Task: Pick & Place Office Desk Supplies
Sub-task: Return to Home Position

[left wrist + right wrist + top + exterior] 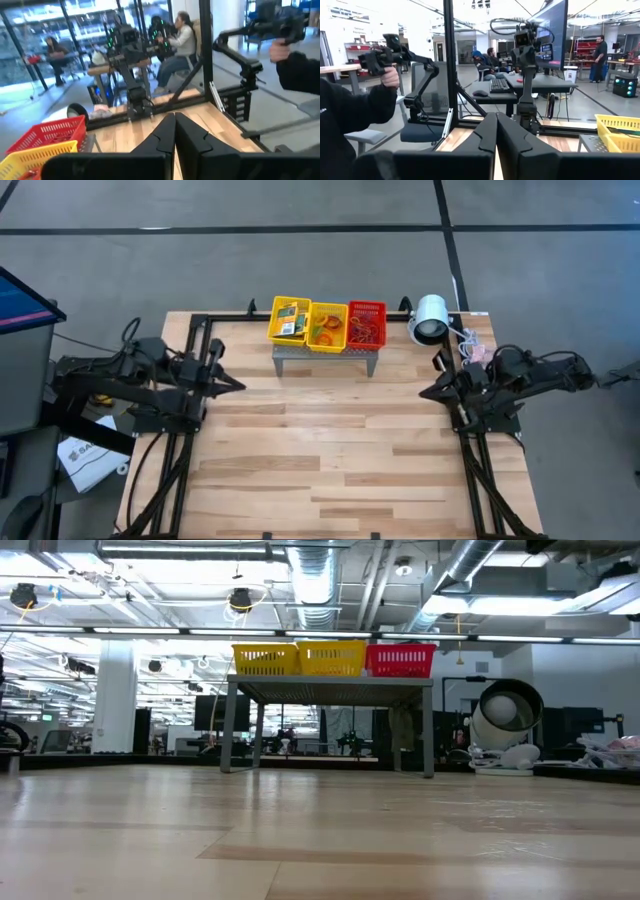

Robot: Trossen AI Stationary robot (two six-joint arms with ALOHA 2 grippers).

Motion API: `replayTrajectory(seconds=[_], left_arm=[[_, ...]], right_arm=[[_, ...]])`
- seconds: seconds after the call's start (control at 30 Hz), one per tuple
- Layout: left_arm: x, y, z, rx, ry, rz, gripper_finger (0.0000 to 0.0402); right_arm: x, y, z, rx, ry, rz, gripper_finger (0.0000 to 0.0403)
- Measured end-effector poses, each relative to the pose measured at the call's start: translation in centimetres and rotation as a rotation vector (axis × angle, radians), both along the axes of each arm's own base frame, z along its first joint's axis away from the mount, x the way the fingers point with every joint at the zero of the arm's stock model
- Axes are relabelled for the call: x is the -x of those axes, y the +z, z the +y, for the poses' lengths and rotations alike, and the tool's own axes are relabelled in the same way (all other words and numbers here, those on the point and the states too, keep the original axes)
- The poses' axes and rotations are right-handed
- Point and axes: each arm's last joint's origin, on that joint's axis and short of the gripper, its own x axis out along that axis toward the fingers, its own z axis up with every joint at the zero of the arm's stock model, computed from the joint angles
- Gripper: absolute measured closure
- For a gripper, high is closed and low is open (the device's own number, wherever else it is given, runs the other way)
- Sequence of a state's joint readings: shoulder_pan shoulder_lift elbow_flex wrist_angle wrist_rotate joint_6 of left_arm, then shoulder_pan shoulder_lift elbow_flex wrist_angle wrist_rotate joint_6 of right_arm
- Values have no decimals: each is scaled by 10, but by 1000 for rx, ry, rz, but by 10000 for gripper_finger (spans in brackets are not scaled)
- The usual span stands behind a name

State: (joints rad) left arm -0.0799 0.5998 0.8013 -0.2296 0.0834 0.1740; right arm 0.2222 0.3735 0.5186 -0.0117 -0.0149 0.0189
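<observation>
Three small baskets stand in a row on the grey perforated stand [326, 358] at the table's far edge. The left yellow basket [288, 320] holds crayon boxes [291, 320]. The middle yellow basket [327, 326] and the red basket [367, 324] hold rubber-band loops [362, 332]. My left gripper [238, 386] is shut and empty at the table's left edge. My right gripper [424, 393] is shut and empty at the right edge. Both are clear of the baskets.
A white cylindrical lamp [430, 319] lies at the far right beside the stand. Black frame rails [196, 340] run along the table's edges. A person's arm [350, 107] holding a handle shows beyond the table. The wood tabletop [330, 450] spreads between the arms.
</observation>
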Motion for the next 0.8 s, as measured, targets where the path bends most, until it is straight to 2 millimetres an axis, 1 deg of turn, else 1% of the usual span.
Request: replayTrajectory(seconds=[0.1,0.23,0.37,0.5,0.63,0.73,0.8], left_arm=[[14,-12,1,27,0,-83,400],[29,-34,2,69,-1,-151,401],[32,-61,4,97,39,-168,401],[35,-75,4,105,37,-243,401],[36,-86,4,113,36,-262,401],[36,-88,4,128,34,-275,401],[34,-92,4,131,35,-261,401]], right_arm=[[11,-1,-3,-10,-1,-1,401],[26,-2,-6,-33,-5,-8,401],[39,-5,-9,-38,-4,-9,402],[49,-12,-11,-39,-4,-15,402],[54,-29,-12,-68,2,-30,402],[49,-37,-11,-75,9,-13,402],[44,-38,-10,-74,11,-37,403]])
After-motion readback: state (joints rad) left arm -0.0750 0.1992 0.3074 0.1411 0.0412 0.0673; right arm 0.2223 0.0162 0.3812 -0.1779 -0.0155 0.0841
